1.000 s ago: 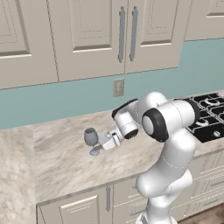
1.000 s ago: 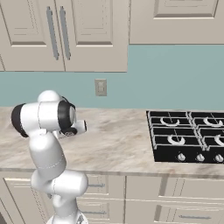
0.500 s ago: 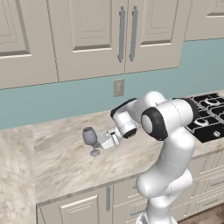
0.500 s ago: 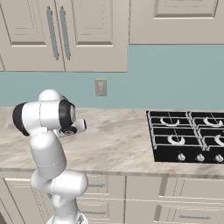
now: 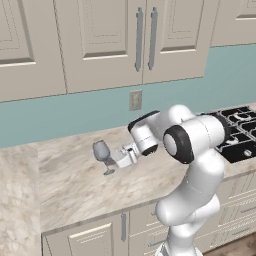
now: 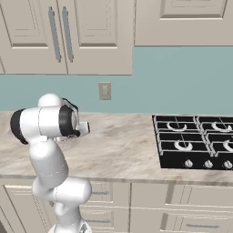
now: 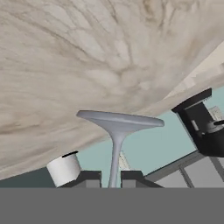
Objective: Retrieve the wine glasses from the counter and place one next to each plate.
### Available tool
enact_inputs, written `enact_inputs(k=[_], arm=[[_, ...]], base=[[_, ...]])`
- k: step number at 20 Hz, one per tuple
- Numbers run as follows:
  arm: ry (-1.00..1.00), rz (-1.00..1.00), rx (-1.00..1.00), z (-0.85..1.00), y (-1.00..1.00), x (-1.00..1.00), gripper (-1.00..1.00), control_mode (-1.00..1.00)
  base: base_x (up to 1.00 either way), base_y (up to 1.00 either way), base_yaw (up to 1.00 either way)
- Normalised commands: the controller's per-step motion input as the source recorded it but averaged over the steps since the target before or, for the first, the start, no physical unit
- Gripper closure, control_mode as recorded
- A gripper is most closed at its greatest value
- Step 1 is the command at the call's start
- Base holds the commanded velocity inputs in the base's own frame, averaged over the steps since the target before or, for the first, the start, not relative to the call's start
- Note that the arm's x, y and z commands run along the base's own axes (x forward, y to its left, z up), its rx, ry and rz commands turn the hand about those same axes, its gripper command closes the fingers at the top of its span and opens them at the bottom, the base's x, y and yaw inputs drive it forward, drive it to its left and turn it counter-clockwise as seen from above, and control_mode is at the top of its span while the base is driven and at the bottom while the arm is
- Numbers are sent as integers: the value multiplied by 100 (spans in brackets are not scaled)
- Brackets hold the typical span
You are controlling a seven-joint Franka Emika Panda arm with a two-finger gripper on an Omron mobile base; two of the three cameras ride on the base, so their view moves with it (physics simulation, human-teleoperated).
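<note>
The arm rises from the base in front of the cabinets, bends at the elbow and reaches left and slightly down over the counter (image 5: pixel 75 185), its wrist turned so the gripper (image 5: pixel 116 159) points sideways, low above the stone. The jaws are pressed in on the stem of 1 wine glass (image 5: pixel 102 152), which is tilted, its bowl leaning to the left, with its foot on or just above the counter, well in from the front edge and about midway between that edge and the backsplash (image 5: pixel 75 112). In the hand view the 2 fingertips (image 7: pixel 89 178) sit either side of the thin stem (image 7: pixel 115 159), with the round foot (image 7: pixel 120 120) spread out beyond them against the marbled stone. That view also shows a white cylinder (image 7: pixel 64 169) near the fingertips and a dark appliance (image 7: pixel 203 124) at the far end of the counter; what either is cannot be told. Bare stone lies all around the glass, to the left up to the corner where the counter turns, and toward the front edge. To the right of the arm, the black cooktop (image 6: pixel 195 145) is set into the counter, well apart from the glass. An outlet (image 5: pixel 135 99) sits on the wall behind the arm, and the wall cabinets (image 5: pixel 120 40) hang well above the gripper.
</note>
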Motion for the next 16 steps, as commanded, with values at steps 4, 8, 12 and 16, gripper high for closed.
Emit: enact_inputs(k=[4, 8, 12, 16], arm=[[-20, 0, 7, 95, 0, -36, 100, -100], [-19, 0, 4, 100, 0, -34, 100, -100], [-17, 0, 1, 79, 0, -41, 100, -100], [-24, 0, 2, 55, -6, -53, 100, -100]], base=[[0, 0, 0], [0, 0, 0], [0, 0, 0], [0, 0, 0]])
